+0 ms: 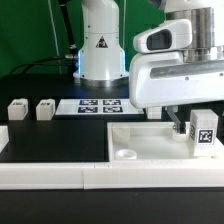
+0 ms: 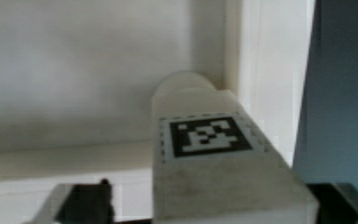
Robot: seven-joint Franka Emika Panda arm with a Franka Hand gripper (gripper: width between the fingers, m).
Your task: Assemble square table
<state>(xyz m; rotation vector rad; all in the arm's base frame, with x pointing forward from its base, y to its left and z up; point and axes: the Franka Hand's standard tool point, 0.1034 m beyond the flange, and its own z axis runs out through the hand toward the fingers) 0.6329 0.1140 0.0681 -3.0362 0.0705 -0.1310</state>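
Three legs I can count for sure. One leg (image 1: 17,110) and its neighbour (image 1: 45,108) sit side by side toward the table (image 1: 60,140) edge on the exterior view's left, well apart from the action. The third (image 1: 205,132) stands tag-out at the corner of the top (image 1: 150,138) on the exterior view's right. A fourth may be the white bit under the wrist, can't tell.

There's also one top, one of its sockets filled by that third leg (only one other socket (image 1: 125,155) shows clearly), one fence (image 1: 50,177) and one marker board (image 1: 100,105).

Looks like I'm screwing the first leg in. The gripper (image 1: 198,125) sits astride that third leg, spread. In the wrist view one finger (image 2: 91,200) stands just off the leg's side with a sliver of gap, so nothing's pinched yet. The other finger shows on the leg's opposite side.

Next I reckon it needs a square squeeze on the flat sides, then a turn to screw the leg further into its corner socket.
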